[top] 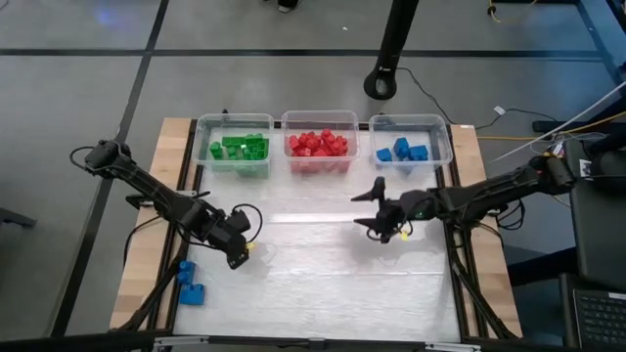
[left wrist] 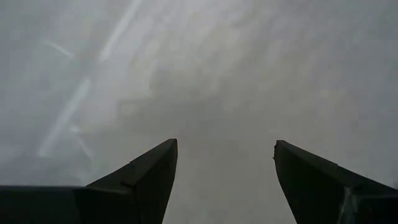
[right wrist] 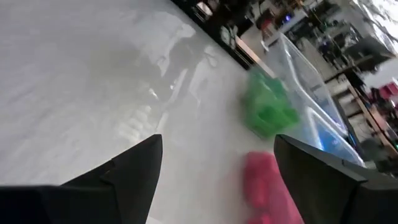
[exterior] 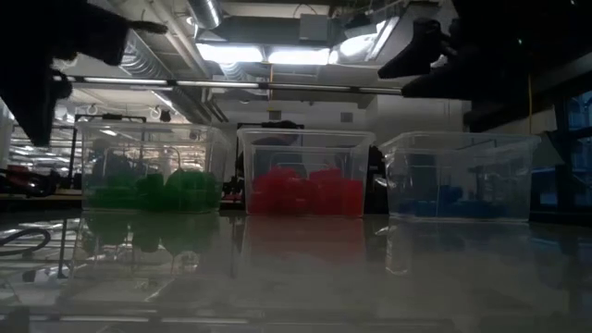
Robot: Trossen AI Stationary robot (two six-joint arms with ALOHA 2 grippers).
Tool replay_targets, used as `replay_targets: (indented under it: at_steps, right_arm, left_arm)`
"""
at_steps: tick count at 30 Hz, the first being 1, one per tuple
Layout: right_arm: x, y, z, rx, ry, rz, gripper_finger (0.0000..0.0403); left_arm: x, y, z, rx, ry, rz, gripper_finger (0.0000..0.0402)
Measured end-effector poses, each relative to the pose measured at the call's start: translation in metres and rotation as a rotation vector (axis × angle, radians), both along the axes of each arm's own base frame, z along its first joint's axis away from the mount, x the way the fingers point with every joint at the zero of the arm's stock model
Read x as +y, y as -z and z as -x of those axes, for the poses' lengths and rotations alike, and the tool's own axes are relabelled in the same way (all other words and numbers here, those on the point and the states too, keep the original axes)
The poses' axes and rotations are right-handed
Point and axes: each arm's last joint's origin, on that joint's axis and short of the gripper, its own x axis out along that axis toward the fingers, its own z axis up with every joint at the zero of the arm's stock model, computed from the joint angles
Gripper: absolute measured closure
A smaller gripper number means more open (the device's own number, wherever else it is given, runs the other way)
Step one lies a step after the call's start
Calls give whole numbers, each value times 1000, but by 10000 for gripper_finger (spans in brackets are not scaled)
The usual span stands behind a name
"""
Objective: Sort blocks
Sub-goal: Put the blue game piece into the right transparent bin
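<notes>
Three clear bins stand along the far edge. One holds green blocks [top: 240,149], one red blocks [top: 318,145], and one blue blocks [top: 403,152]. A few blue blocks [top: 189,284] lie loose at the table's near left edge. My left gripper [top: 239,258] hangs open over the bare white top, right of those loose blocks, with nothing between its fingers [left wrist: 227,149]. My right gripper [top: 365,210] stands open above the table's middle, on the near side of the red and blue bins, and is also empty [right wrist: 217,146].
The white table top [top: 313,274] lies between the two grippers and toward the near edge. A wooden border [top: 147,244] and dark frame rails run along both sides. A black stand foot [top: 383,83] is on the floor beyond the bins.
</notes>
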Motion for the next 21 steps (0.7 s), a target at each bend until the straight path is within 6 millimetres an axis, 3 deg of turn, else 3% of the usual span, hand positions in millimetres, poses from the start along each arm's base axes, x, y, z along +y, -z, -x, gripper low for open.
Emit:
replay_targets:
  at_steps: [7,12,16,21]
  right_arm:
    - [7,15,-10,16,-4,51,95]
    - [7,18,-15,8,-1,118,95]
    - [8,18,-16,-8,-5,125,95]
    - [8,17,-16,-15,-6,128,95]
  left_arm:
    - [-17,-23,8,110,-149,192,149]
    - [-34,-23,27,312,-336,332,149]
    - [-41,-17,42,474,-417,285,149]
    - [-50,-5,47,600,-369,212,149]
